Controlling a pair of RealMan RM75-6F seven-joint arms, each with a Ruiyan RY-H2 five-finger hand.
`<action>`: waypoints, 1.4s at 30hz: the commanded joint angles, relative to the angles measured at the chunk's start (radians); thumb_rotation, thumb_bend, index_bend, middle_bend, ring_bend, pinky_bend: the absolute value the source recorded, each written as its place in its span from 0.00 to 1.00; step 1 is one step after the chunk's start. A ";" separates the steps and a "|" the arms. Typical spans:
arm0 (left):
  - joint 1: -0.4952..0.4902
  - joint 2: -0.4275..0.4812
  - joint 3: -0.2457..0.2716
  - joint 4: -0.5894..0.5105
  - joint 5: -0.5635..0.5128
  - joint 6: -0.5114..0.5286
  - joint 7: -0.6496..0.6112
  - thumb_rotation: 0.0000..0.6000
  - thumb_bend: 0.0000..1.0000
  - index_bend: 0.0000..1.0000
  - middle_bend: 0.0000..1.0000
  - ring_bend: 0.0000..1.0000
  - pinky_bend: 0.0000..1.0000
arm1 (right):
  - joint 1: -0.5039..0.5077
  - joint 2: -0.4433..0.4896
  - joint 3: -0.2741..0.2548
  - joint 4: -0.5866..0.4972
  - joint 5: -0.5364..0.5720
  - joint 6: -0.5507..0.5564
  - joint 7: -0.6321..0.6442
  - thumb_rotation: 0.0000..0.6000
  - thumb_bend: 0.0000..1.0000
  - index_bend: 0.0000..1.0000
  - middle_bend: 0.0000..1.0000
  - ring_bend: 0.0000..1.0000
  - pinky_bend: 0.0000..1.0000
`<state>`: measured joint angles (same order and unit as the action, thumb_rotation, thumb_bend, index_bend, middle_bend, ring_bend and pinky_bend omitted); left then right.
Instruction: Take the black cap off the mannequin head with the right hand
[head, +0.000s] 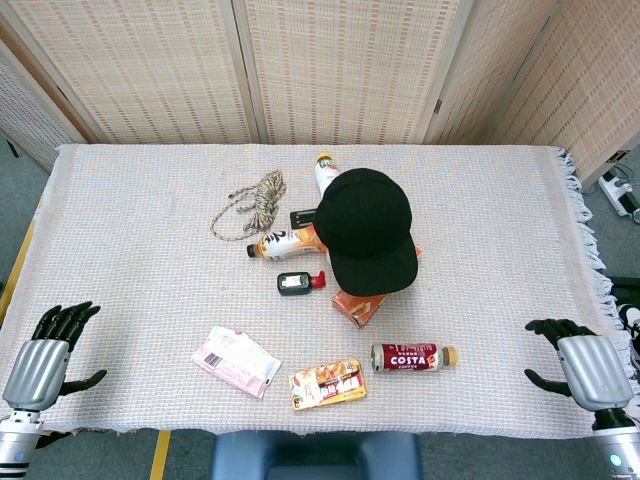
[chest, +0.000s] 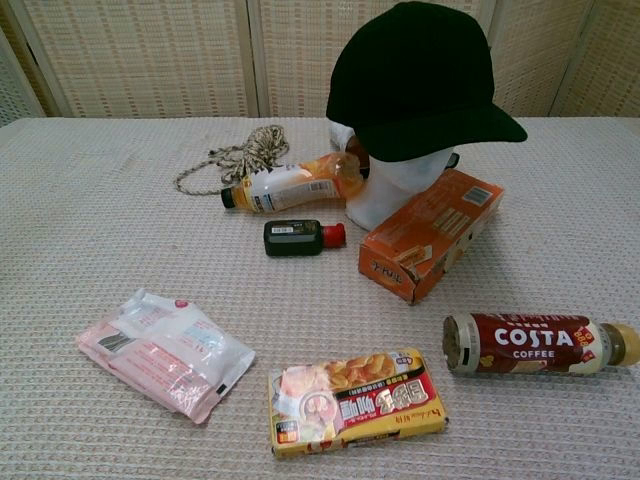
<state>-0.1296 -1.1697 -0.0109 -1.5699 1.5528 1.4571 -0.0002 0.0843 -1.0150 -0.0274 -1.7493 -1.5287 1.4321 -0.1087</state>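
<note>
The black cap (head: 365, 228) sits on the white mannequin head (chest: 392, 187) near the table's middle, brim facing the front edge; from the chest view the cap (chest: 420, 80) covers the head's top. My right hand (head: 585, 368) hovers at the front right corner of the table, fingers apart and empty, well away from the cap. At the front left corner my left hand (head: 45, 356) hovers with fingers spread, holding nothing. Neither hand shows in the chest view.
An orange box (chest: 432, 233) leans beside the mannequin head. A Costa coffee bottle (chest: 540, 343), snack pack (chest: 355, 400), pink packet (chest: 165, 352), small dark bottle (chest: 295, 237), orange drink bottle (chest: 290, 185) and coiled rope (chest: 235, 158) lie around. Screens stand behind the table.
</note>
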 joint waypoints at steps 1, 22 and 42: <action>-0.002 -0.003 0.001 0.001 0.000 -0.003 0.000 1.00 0.04 0.17 0.15 0.15 0.12 | 0.004 -0.002 0.000 -0.001 -0.001 -0.011 0.004 0.95 0.09 0.33 0.37 0.33 0.46; -0.007 0.002 0.000 -0.012 0.001 -0.008 0.010 1.00 0.04 0.17 0.15 0.15 0.12 | 0.124 -0.077 0.078 0.016 -0.068 -0.081 -0.070 0.95 0.09 0.34 0.84 0.78 0.86; -0.003 0.009 0.000 -0.017 -0.020 -0.017 0.018 1.00 0.04 0.17 0.15 0.15 0.12 | 0.375 -0.392 0.241 0.240 -0.044 -0.174 -0.034 0.99 0.09 0.40 0.99 0.99 1.00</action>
<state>-0.1324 -1.1602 -0.0108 -1.5870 1.5324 1.4397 0.0173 0.4455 -1.3911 0.2047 -1.5261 -1.5784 1.2683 -0.1477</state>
